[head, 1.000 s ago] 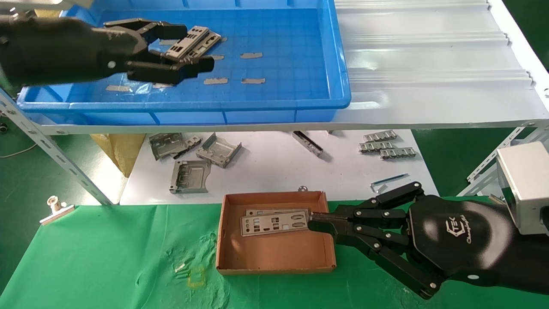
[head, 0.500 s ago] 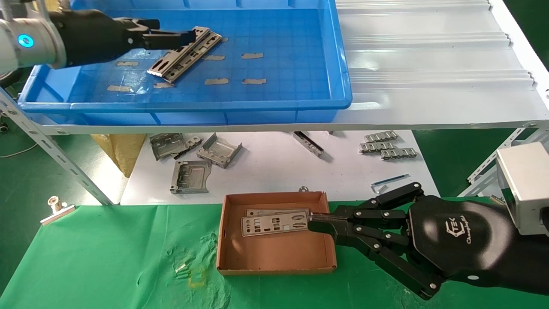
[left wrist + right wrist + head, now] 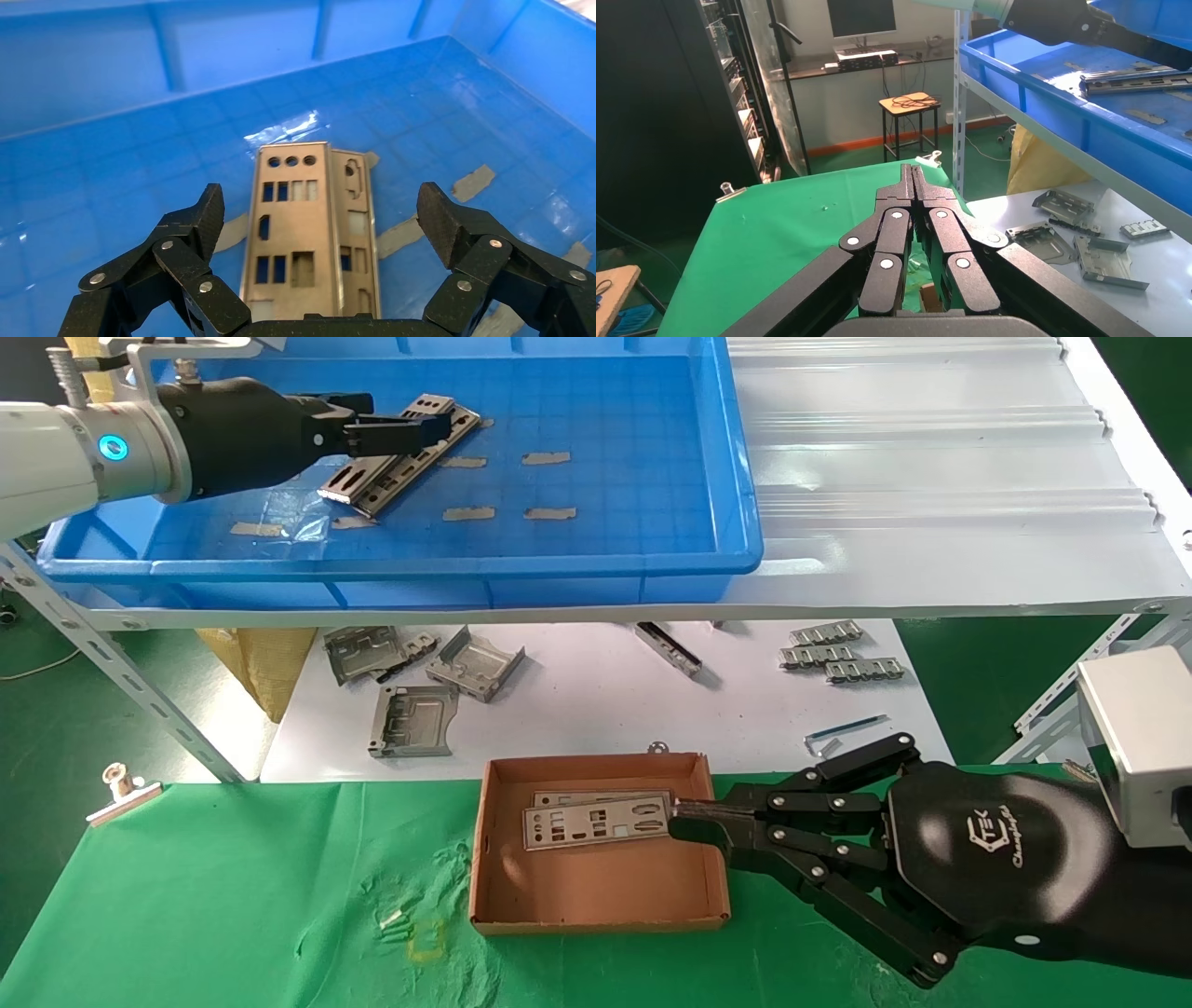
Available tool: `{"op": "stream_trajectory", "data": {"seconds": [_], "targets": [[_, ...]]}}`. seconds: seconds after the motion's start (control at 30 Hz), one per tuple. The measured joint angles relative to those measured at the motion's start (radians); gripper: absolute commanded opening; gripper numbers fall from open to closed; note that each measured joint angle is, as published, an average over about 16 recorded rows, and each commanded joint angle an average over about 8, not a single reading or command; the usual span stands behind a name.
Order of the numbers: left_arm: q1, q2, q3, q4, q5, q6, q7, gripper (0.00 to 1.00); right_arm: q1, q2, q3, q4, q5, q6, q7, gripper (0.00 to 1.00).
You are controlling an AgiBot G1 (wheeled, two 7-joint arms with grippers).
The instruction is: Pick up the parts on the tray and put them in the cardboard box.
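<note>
Two overlapping silver plates [image 3: 400,463] lie in the blue tray [image 3: 559,565] at the far left. My left gripper [image 3: 410,423] is open just above them; in the left wrist view its fingers [image 3: 202,217] straddle the plates [image 3: 295,232] without touching. The cardboard box [image 3: 596,887] sits on the green cloth and holds two plates [image 3: 596,823], one partly under the other. My right gripper [image 3: 682,820] is shut and empty, its tip at the box's right wall next to the upper plate's end.
On the white sheet under the shelf lie bent grey brackets [image 3: 414,714] and ridged clip strips [image 3: 843,658]. A slanted metal shelf upright [image 3: 121,682] stands at the left. A binder clip [image 3: 121,789] lies on the green cloth.
My left gripper has drawn back from the camera, lowered over the plates in the tray and shifted a little right. The right arm and the box have not moved.
</note>
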Motion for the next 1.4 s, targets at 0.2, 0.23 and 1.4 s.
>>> {"op": "stream_trajectory", "data": {"seconds": [0.2,0.23,1.4], "targets": [[0.002,0.011,-0.003,0.012,-0.004,-0.015,0.018,0.0,0.0,0.0,0.0,0.0,0.0,0.0,0.0,0.0],[0.002,0.012,-0.003,0.014,-0.003,-0.018,0.021,0.0,0.0,0.0,0.0,0.0,0.0,0.0,0.0,0.0],[0.0,0.017,-0.009,0.028,-0.012,-0.06,0.061,0.0,0.0,0.0,0.0,0.0,0.0,0.0,0.0,0.0]]}}
